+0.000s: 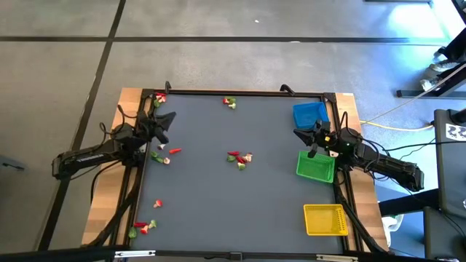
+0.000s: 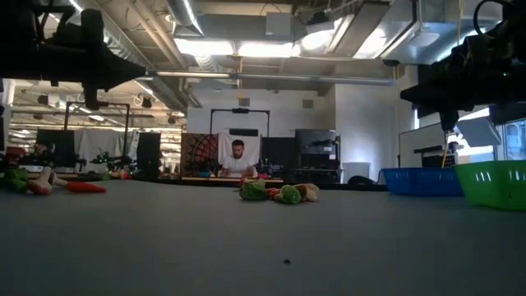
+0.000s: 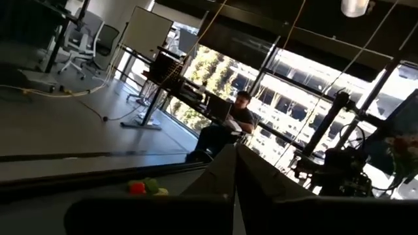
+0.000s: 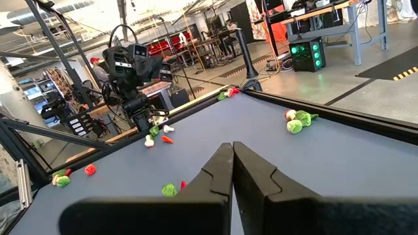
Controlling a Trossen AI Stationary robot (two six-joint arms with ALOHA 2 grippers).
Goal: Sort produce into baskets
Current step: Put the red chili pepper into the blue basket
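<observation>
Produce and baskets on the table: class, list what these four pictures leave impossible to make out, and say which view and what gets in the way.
- Produce types: too small in the high view to name each piece.
- Yellow basket: outside the low view's frame.
- Green basket: cut by the low view's edge; its wall hides the contents.
- Blue basket: its wall hides the inside in the low view.
- Left gripper: its tilt leaves most of the table out of frame in the left wrist view.

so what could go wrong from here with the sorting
The produce lies scattered in small clusters, like the middle pile, whose pieces touch, so a pinch may grab two or knock one aside. Pieces near the table edge could be pushed off. The right gripper hangs shut between the blue basket and the green basket, so a careless swing might shove either.
</observation>
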